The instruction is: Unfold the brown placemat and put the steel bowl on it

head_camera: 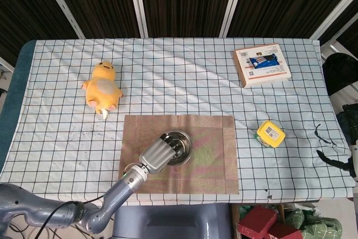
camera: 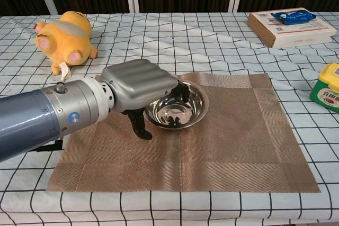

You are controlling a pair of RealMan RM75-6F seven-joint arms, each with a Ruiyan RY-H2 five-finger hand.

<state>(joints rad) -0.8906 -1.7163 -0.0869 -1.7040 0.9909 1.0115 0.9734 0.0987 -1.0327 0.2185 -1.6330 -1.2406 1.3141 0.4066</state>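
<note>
The brown placemat (head_camera: 215, 158) (camera: 238, 130) lies unfolded and flat near the table's front edge. The steel bowl (head_camera: 180, 144) (camera: 179, 108) sits upright at the mat's centre, on or just above the weave. My left hand (head_camera: 158, 155) (camera: 139, 84) is letting go of the bowl's left rim, dark fingers inside the bowl and the thumb down on the mat outside it. The arm reaches in from the front left. Only a dark sliver of my right hand (head_camera: 331, 160) shows at the far right edge of the head view, over the table's right edge; how its fingers lie is unclear.
A yellow duck plush (head_camera: 102, 87) (camera: 62, 35) lies at the left, behind the mat. A white and red box (head_camera: 263, 64) (camera: 291, 25) sits at the back right. A yellow-green container (head_camera: 271, 133) (camera: 329, 86) stands right of the mat.
</note>
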